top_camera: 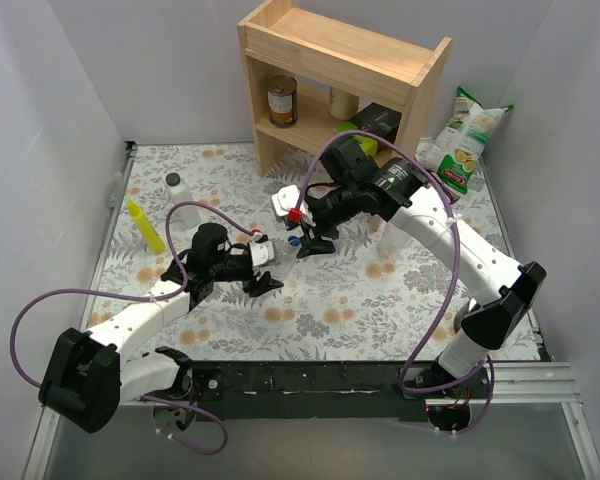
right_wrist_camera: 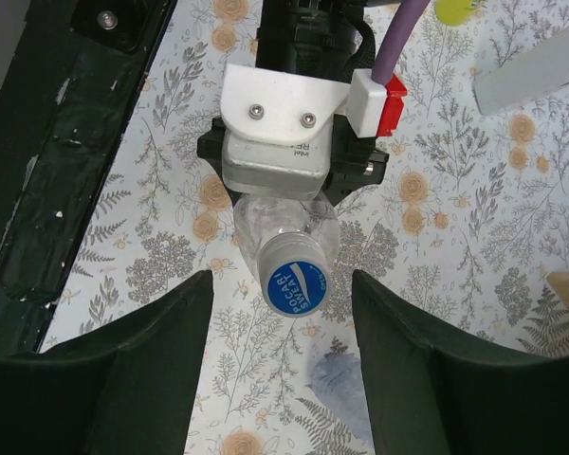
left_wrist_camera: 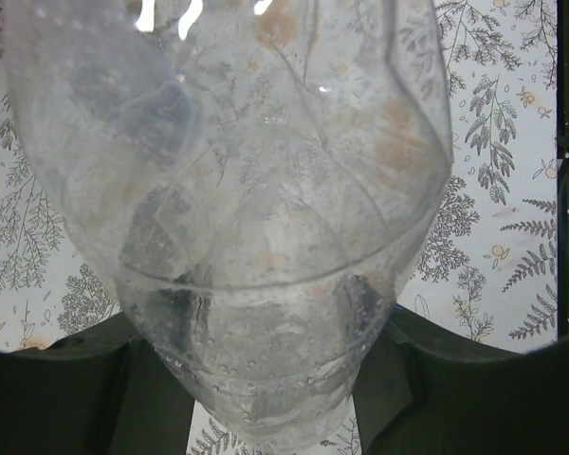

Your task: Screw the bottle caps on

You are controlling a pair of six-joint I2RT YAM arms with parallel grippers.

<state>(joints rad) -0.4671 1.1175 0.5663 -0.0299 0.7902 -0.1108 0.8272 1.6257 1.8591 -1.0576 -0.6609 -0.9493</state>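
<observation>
Right wrist view: the blue bottle cap (right_wrist_camera: 297, 280) sits on the neck of a clear bottle (left_wrist_camera: 237, 237) above the middle of the table (top_camera: 380, 300), pinched by the left gripper (left_wrist_camera: 270, 379); the right gripper (right_wrist_camera: 277, 284) stands spread either side of the cap

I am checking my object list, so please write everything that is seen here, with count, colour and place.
bottle: one, clear, held in left pincer
cap: one, blue, on that bottle's mouth
squeeze bottle: one, yellow, far left
white bottle: one, dark cap, behind squeeze bottle
shelf: one, wooden, far centre
can: one, dark, inside shelf
snack bag: one, green-white, right of shelf
table: one, floral cover
left pincer: one, black, shut on bottle
right pincer: one, black, open around cap
</observation>
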